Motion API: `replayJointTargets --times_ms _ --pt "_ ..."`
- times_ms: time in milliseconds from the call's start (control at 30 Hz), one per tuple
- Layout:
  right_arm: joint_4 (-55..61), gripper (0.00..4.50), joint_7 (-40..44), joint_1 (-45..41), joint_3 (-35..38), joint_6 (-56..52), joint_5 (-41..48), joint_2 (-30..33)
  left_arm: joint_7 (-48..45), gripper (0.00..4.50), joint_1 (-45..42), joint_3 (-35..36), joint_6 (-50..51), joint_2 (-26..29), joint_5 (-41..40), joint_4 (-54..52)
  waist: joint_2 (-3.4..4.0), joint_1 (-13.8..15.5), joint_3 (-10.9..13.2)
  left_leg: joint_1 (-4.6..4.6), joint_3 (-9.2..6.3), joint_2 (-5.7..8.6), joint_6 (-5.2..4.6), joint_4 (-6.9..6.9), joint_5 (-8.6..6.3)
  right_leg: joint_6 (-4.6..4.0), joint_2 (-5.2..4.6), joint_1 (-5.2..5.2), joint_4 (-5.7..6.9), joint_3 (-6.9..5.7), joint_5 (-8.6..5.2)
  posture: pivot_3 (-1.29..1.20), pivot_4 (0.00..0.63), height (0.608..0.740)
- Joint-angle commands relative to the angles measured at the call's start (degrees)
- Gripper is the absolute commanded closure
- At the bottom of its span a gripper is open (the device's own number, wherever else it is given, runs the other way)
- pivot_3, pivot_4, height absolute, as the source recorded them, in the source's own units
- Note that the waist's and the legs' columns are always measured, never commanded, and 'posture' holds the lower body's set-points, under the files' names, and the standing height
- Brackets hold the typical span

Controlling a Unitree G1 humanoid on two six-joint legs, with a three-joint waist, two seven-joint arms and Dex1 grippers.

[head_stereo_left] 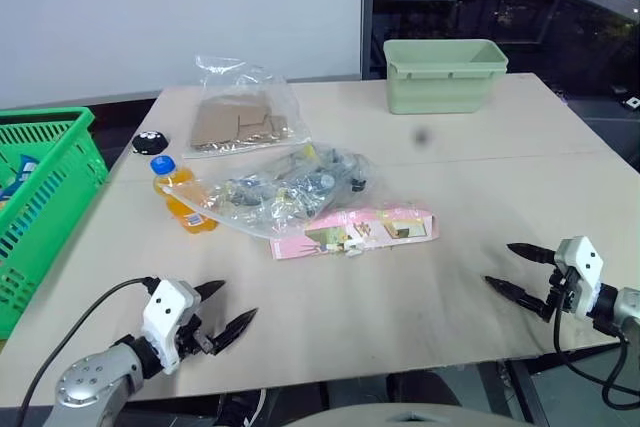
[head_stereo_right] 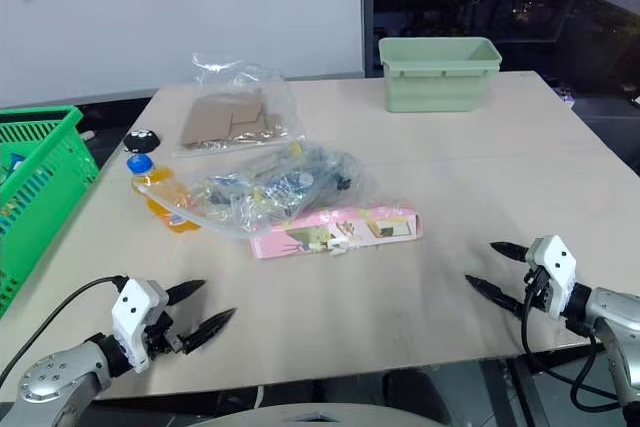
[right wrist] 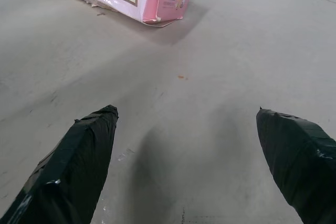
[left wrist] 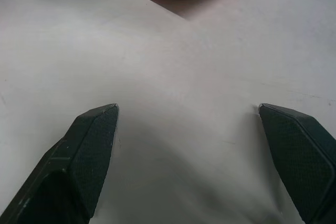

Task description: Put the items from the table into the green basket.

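End effectors sit low in the frame, left end effector (head_stereo_left: 226, 309) and right end effector (head_stereo_left: 517, 270) both spread wide and empty over the bare worktop (head_stereo_left: 420, 317). Mid-frame, the long pink carton (head_stereo_left: 354, 232) touches the clear bag of colourful packets (head_stereo_left: 285, 189), which overlaps the orange-drink bottle (head_stereo_left: 178, 194); the cardboard bag (head_stereo_left: 240, 119) lies beyond, the green basket (head_stereo_left: 50, 197) at left. Pinching slack film risks dragging neighbours or toppling the bottle.

Table (head_stereo_left: 470, 197) bears carton (head_stereo_left: 352, 232), bottle (head_stereo_left: 180, 195), two bags (head_stereo_left: 285, 187), tub (head_stereo_left: 443, 74)
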State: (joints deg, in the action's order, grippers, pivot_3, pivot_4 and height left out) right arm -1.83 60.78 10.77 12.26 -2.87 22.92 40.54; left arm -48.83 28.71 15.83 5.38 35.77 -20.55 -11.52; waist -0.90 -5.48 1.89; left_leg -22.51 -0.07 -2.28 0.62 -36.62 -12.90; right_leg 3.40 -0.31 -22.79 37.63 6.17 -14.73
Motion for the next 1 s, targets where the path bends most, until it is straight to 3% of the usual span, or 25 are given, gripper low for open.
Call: replayJointTargets --times_ms 33,733,867,1000 --pt "-0.5 0.00 0.4 -1.1 2.0 1.5 0.6 0.7 -0.8 0.05 -0.1 0.7 -1.1 0.0 -1.0 -1.7 -0.01 0.0 0.0 0.00 0.00 0.00 0.00 0.00 0.00 0.00 0.00 0.00 0.00 0.00 0.00 -0.03 0.001 0.740" --pt "1.8 0.00 0.6 -5.5 -0.5 0.4 -0.2 1.4 -0.4 0.05 0.3 1.6 0.4 -1.6 -3.7 -6.1 -0.06 0.2 0.1 0.02 0.01 0.00 -0.11 0.00 0.07 0.00 0.02 0.01 0.02 0.01 0.00 0.01 0.002 0.740" --pt "7.3 0.00 1.0 -11.4 -4.8 -1.2 -0.3 0.8 -3.2 0.05 2.2 7.0 6.0 0.1 -14.4 -12.0 -0.21 0.2 0.2 0.00 0.01 -0.04 -0.22 0.00 0.13 0.00 0.06 0.01 0.08 0.02 0.01 0.07 0.005 0.740" --pt "13.9 0.00 2.5 -20.7 -14.4 -1.4 -2.5 -2.4 -4.4 0.05 6.9 13.5 6.7 -1.4 -23.2 -20.7 -0.29 0.9 0.3 0.10 0.05 -0.14 -0.22 0.02 0.13 -0.01 0.08 0.01 0.14 0.00 0.01 0.11 0.003 0.740"
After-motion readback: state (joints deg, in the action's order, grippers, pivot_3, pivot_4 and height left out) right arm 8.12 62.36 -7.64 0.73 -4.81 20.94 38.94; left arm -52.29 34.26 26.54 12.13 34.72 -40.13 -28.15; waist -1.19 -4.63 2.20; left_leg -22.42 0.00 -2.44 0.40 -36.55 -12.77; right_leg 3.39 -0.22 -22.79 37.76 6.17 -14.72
